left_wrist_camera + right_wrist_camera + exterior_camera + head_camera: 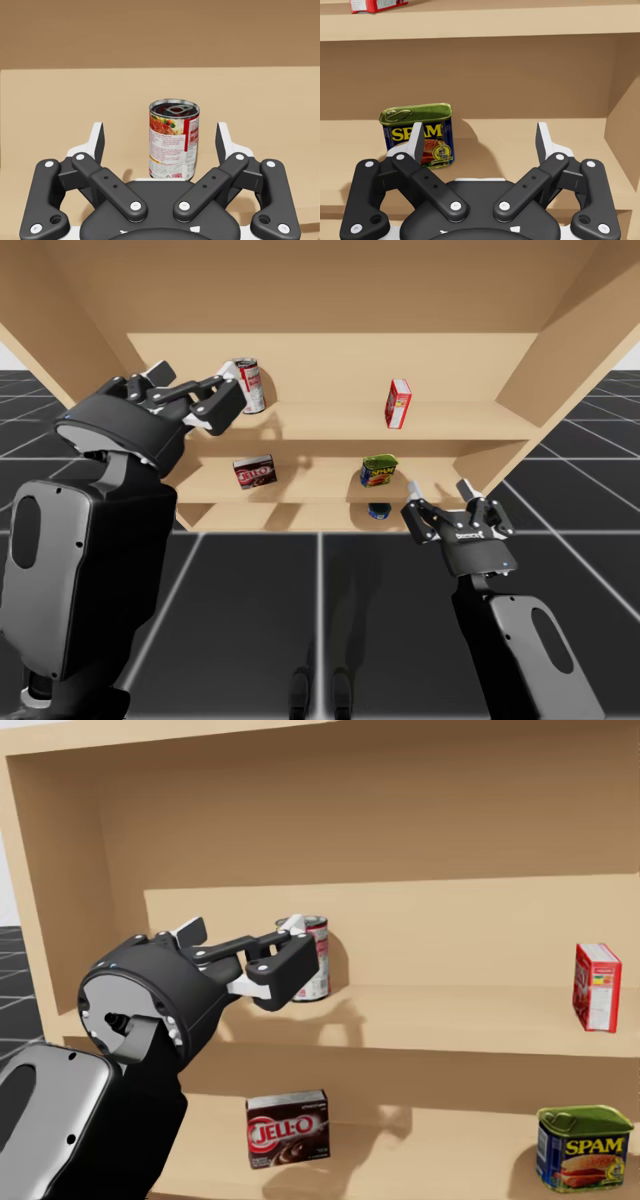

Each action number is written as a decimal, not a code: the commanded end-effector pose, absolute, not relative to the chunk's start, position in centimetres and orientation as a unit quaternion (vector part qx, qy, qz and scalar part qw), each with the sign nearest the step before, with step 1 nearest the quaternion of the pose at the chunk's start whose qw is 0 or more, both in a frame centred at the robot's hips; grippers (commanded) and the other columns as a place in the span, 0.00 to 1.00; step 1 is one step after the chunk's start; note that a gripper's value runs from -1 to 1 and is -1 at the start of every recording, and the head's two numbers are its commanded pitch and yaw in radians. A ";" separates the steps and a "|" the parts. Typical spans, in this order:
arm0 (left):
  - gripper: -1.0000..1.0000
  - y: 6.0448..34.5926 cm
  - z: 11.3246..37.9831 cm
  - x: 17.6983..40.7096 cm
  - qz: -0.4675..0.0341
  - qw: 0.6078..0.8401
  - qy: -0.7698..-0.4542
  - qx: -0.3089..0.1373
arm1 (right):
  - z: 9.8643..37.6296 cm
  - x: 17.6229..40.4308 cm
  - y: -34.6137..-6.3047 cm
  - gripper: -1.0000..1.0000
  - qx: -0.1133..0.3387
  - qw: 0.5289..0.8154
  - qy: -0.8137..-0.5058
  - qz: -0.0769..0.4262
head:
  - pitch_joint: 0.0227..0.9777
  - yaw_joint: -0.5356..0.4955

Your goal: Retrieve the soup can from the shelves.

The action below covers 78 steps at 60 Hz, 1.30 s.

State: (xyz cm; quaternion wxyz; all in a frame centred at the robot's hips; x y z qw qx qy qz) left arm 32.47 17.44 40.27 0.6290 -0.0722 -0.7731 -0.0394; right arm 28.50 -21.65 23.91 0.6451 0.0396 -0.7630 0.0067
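The soup can, with a red and white label, stands upright on the upper shelf at its left part. My left gripper is raised to it, open, a finger on each side of the can without touching. In the head view the fingers cover the left half of the soup can. From the left wrist, the soup can stands just ahead of my left gripper, a little off its middle. My right gripper hangs open and empty before the lower shelf.
A red box stands at the right on the upper shelf. The middle shelf holds a dark box and a blue and yellow tin, which is ahead of my right gripper. A small blue can sits on the bottom board.
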 end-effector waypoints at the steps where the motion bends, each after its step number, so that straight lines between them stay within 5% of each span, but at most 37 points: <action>1: 0.00 16.3 39.0 34.7 -0.040 0.688 -0.722 -0.067 | 24.0 28.5 -21.9 0.00 0.037 0.644 -0.764 0.005 | 0.24 0.71; 64: 0.00 13.2 38.1 41.8 -0.029 0.699 -0.714 -0.024 | 23.8 28.9 -22.6 0.00 0.025 0.645 -0.764 0.002 | 0.26 0.68; 65: 0.37 13.2 37.9 41.7 -0.027 0.700 -0.713 -0.023 | 23.8 28.9 -22.7 0.00 0.024 0.645 -0.764 0.003 | 0.26 0.68; 66: 0.57 13.2 37.9 41.7 -0.028 0.699 -0.714 -0.022 | 23.8 28.9 -22.7 0.00 0.024 0.645 -0.764 0.003 | 0.26 0.68; 67: 0.88 13.2 37.9 41.6 -0.028 0.698 -0.715 -0.022 | 23.8 28.9 -22.7 0.00 0.024 0.645 -0.764 0.003 | 0.26 0.68; 69: 0.97 13.2 37.9 41.3 -0.033 0.695 -0.718 -0.019 | 23.8 28.9 -22.7 0.00 0.024 0.645 -0.764 0.003 | 0.26 0.68; 78: 0.98 13.4 38.6 39.9 -0.039 0.686 -0.726 -0.025 | 23.7 28.9 -22.7 0.00 0.021 0.645 -0.764 0.003 | 0.26 0.68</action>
